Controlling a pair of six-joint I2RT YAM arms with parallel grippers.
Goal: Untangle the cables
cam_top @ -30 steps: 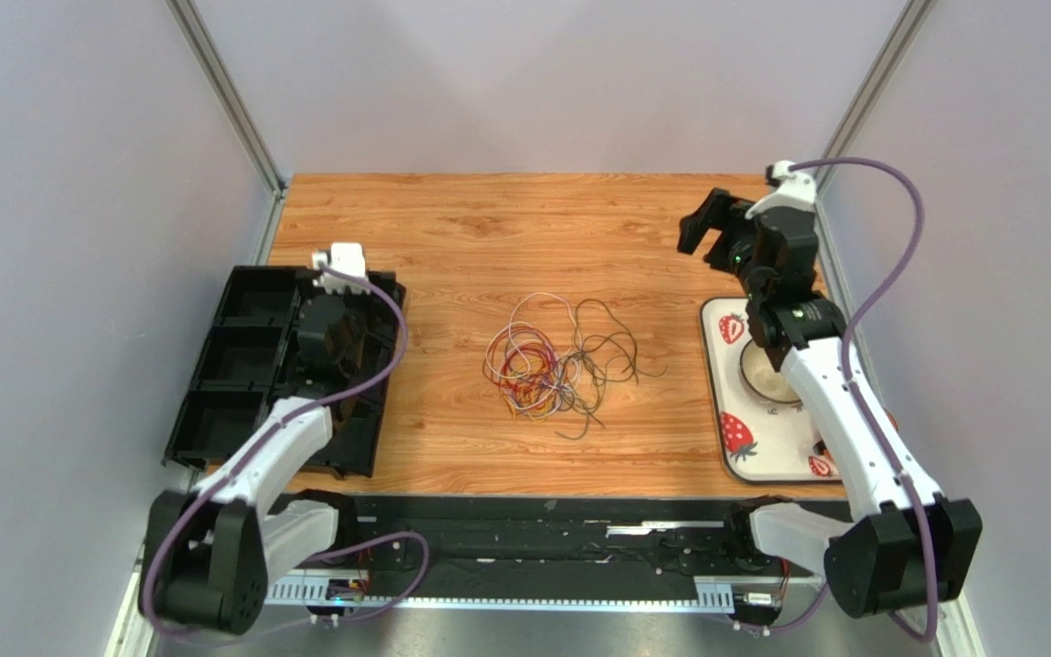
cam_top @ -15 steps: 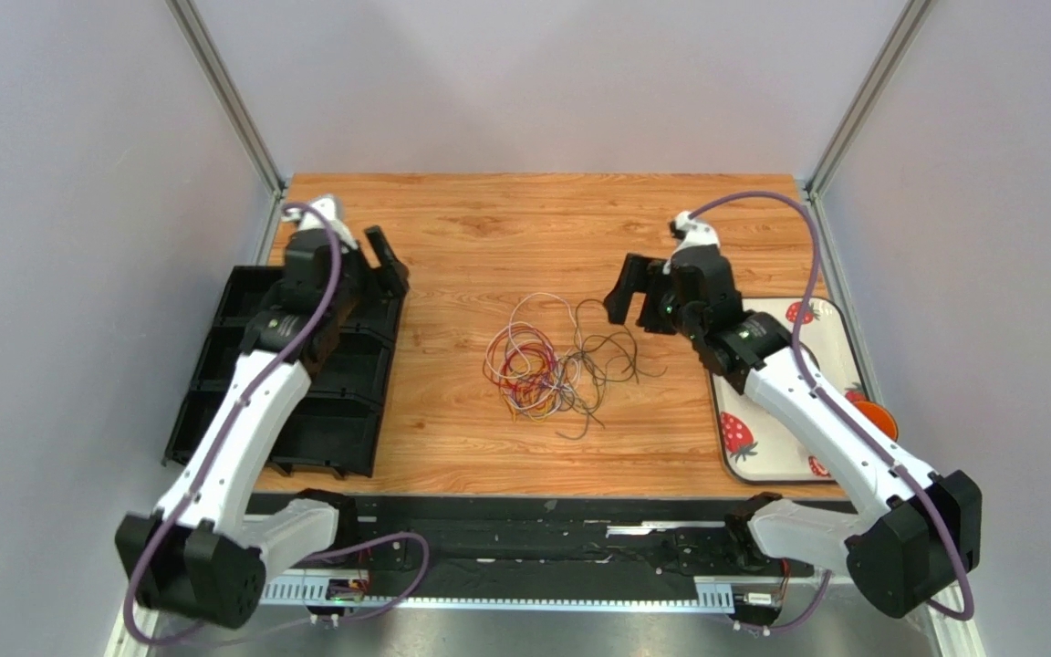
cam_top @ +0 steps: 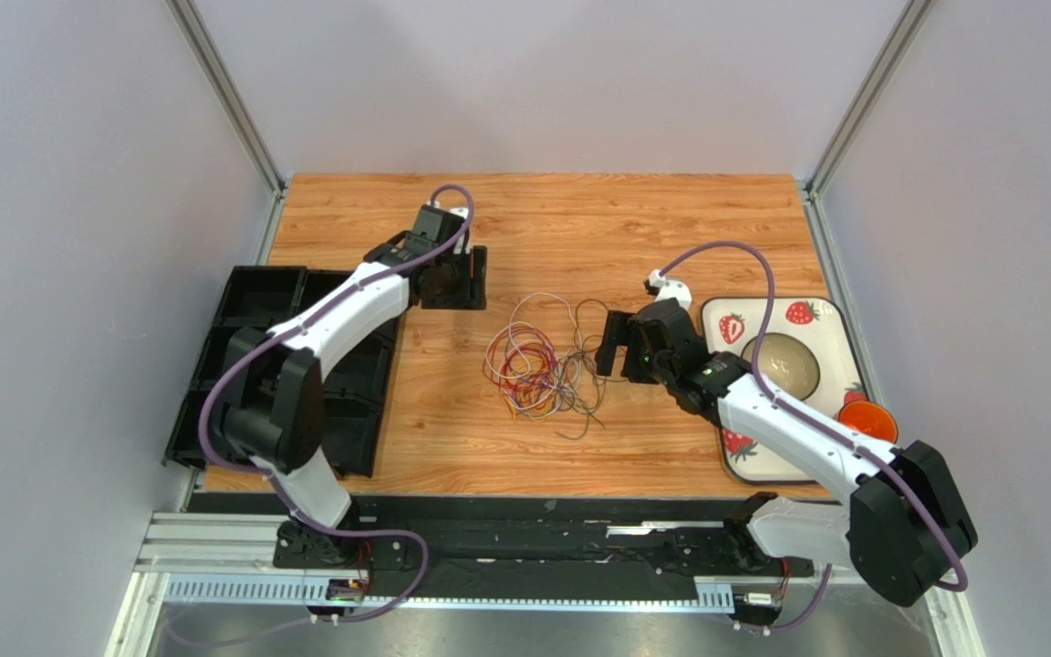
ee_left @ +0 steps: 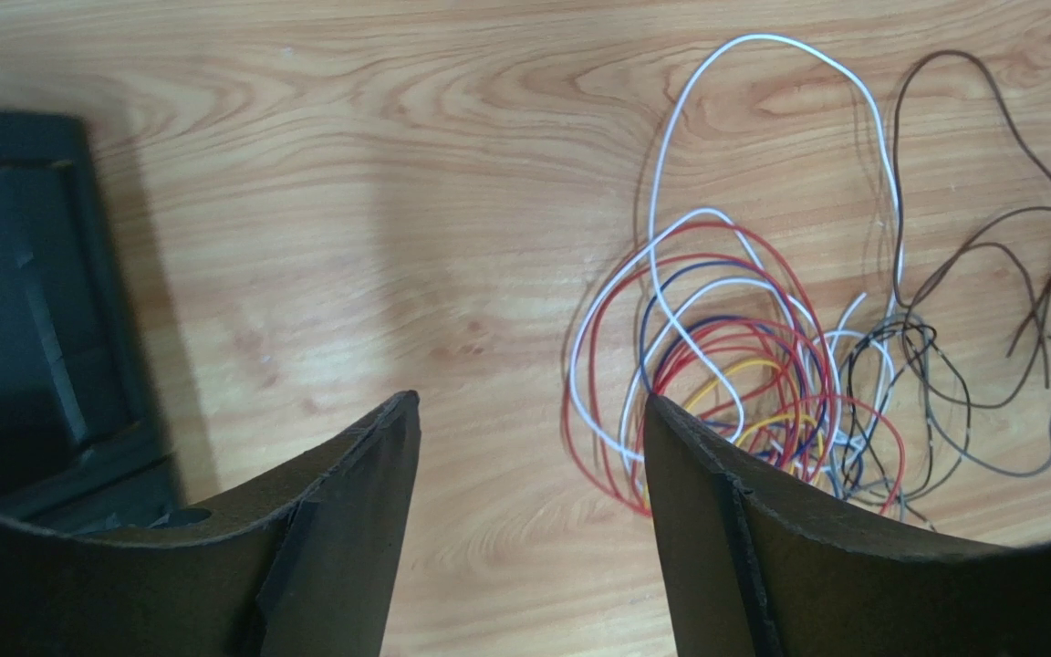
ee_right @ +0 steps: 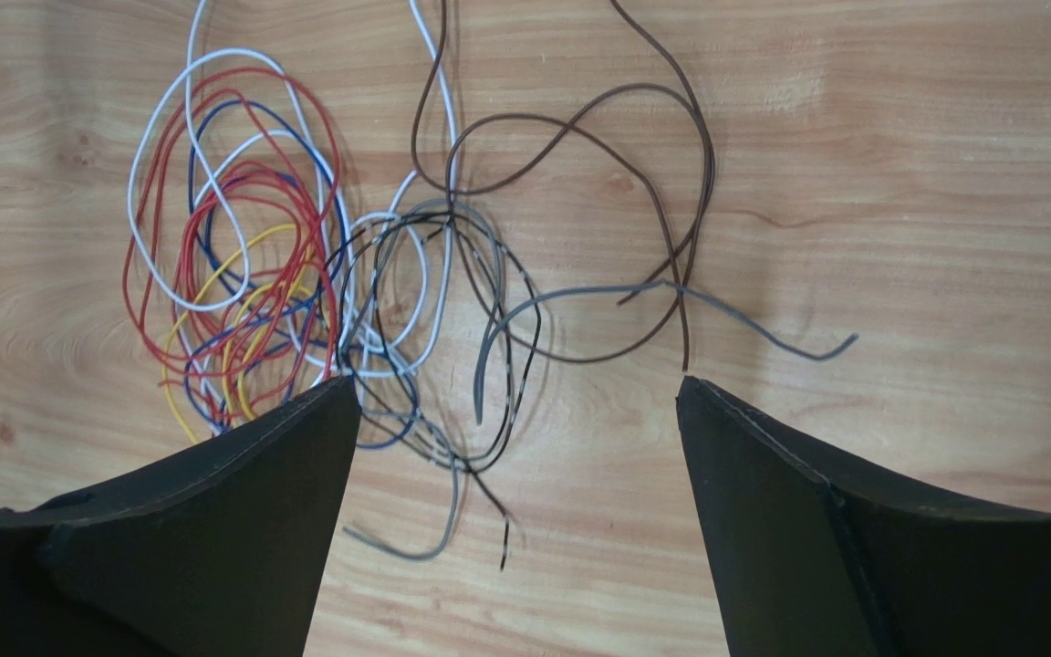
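Note:
The cables (cam_top: 534, 367) lie as a loose tangle of thin red, yellow, white, blue, brown, grey and black wires on the middle of the wooden table. My left gripper (cam_top: 452, 281) is open and empty, above the table just left and behind the tangle. In the left wrist view the cables (ee_left: 750, 359) lie ahead and to the right of the left gripper (ee_left: 531, 404). My right gripper (cam_top: 613, 345) is open and empty at the tangle's right edge. In the right wrist view the right gripper (ee_right: 517, 386) is over the grey and black wire ends of the cables (ee_right: 250, 294).
A black compartment tray (cam_top: 236, 370) sits at the left edge and shows in the left wrist view (ee_left: 24, 315). A strawberry-printed tray (cam_top: 764, 459) at the right holds a pale bowl (cam_top: 785, 363) and a small orange dish (cam_top: 871, 418).
Both arms have swung inward to the tangle. The left gripper came from the black tray, the right from the back right corner. The cables have not moved.

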